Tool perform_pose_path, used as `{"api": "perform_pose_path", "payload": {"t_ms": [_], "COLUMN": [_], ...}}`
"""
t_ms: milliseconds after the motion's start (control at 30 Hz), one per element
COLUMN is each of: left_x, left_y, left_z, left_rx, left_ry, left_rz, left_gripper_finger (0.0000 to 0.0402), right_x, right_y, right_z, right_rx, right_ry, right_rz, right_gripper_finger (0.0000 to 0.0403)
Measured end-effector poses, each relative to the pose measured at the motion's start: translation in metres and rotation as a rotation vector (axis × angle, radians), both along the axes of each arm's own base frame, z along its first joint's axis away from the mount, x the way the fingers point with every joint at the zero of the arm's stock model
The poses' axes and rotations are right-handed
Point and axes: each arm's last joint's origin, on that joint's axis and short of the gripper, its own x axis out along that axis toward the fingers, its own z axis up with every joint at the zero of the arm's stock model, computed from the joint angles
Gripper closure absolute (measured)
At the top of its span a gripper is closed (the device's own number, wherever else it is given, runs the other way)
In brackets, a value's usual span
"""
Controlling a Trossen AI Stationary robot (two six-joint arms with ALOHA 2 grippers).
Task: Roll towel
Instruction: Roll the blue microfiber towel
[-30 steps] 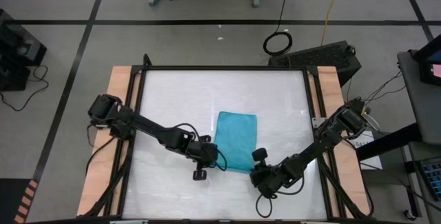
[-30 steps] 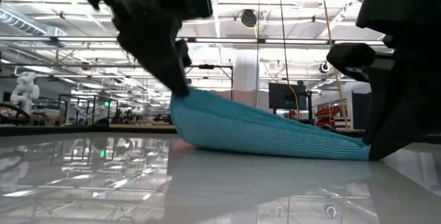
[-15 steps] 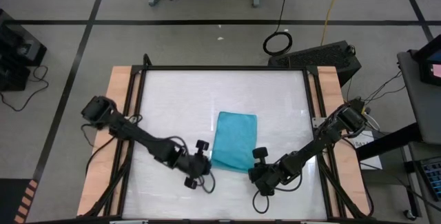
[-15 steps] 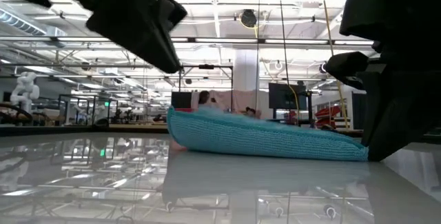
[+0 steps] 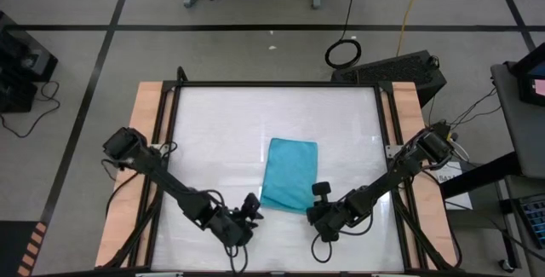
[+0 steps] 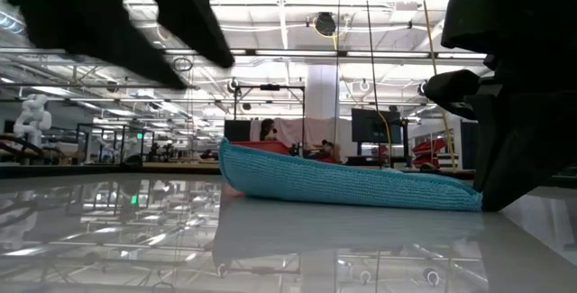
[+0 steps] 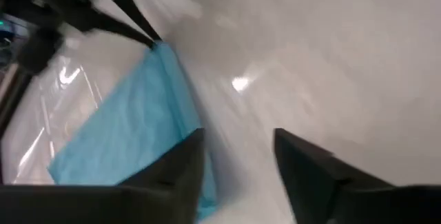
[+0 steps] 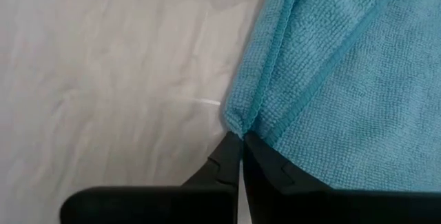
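Note:
The turquoise towel (image 5: 289, 175) lies folded and flat in the middle of the white table; the low view shows it as a low, layered strip (image 6: 343, 185). My right gripper (image 8: 241, 141) is shut at the towel's near right corner (image 5: 307, 210). My left gripper (image 7: 238, 138) stands open near the table's front edge, a little off the towel's near left corner (image 5: 261, 204), with nothing between its fingers. In the left wrist view the towel (image 7: 131, 127) lies ahead of those fingers, clear of them. My right gripper pinches the towel's near right corner (image 8: 239, 126) between its two fingertips, where the folded layers' edges meet; several layers show there. The fingers come in low from the table's near right. The corner sits down at the table and the rest of the towel lies slack.
Wooden rails (image 5: 140, 166) run along the table's left and right sides. Bare white tabletop (image 5: 221, 124) stretches left of and beyond the towel. My left arm (image 6: 117, 22) hangs dark across the low view's upper left.
My left gripper has let go of the towel's near left corner, opened, and drawn back toward the table's near edge. That end of the towel, held up a second ago, has dropped, and the towel now lies flat. My right gripper has kept still.

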Motion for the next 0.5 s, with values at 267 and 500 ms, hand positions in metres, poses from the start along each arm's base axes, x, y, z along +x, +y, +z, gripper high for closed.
{"api": "perform_pose_path", "payload": {"t_ms": [267,500], "left_x": [0.012,0.025], "left_y": [0.01,0.038], "left_z": [-0.029,-0.033], "left_rx": [0.157,-0.004], "left_ry": [-0.014,0.08], "left_rz": [0.145,0.237], "left_gripper_finger": [0.0147,0.0216], "right_x": [0.001,0.0], "right_y": [-0.001,-0.001], "right_z": [0.002,0.001], "right_rx": [0.01,0.013], "right_ry": [-0.002,-0.003], "right_rz": [-0.004,-0.014], "right_gripper_finger": [0.0401,0.0401]}}
